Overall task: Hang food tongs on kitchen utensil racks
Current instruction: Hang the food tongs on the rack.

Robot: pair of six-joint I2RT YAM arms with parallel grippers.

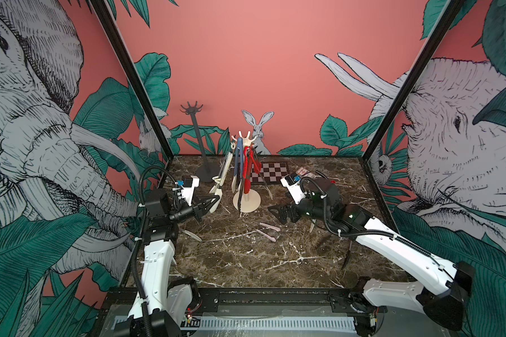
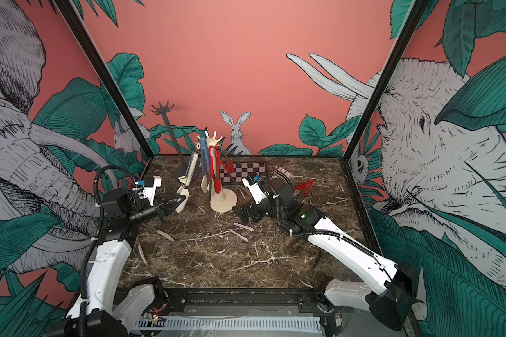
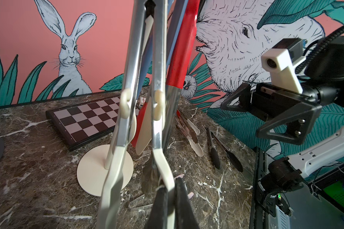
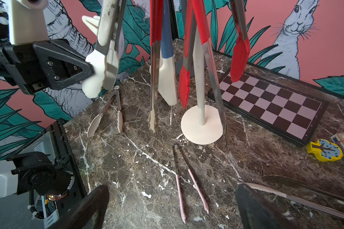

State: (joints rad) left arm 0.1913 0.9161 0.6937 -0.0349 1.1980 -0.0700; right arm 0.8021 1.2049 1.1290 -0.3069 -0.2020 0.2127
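Note:
The cream-white rack point(image 1: 247, 201) stands mid-table with blue, red and metal tongs point(image 1: 240, 163) hanging from its prongs. Cream-tipped tongs point(image 1: 222, 172) hang at its left side, and my left gripper point(image 1: 214, 202) is shut on one of their lower tips point(image 3: 163, 168). The dark grey rack point(image 1: 198, 140) stands bare at the back left. To the right of the cream rack's base my right gripper point(image 1: 275, 212) is open and holds nothing, with pink tongs point(image 4: 189, 184) lying on the marble ahead of its fingers point(image 4: 95, 206). More tongs lie loose: cream-tipped point(image 1: 192, 235), black point(image 1: 346, 256), red point(image 2: 303, 186).
A checkered board point(image 1: 270, 172) lies behind the cream rack. A card box point(image 1: 304, 172) and a yellow tree toy point(image 4: 324, 151) sit at the back right. Black frame posts and printed walls close in the marble table point(image 1: 260, 262).

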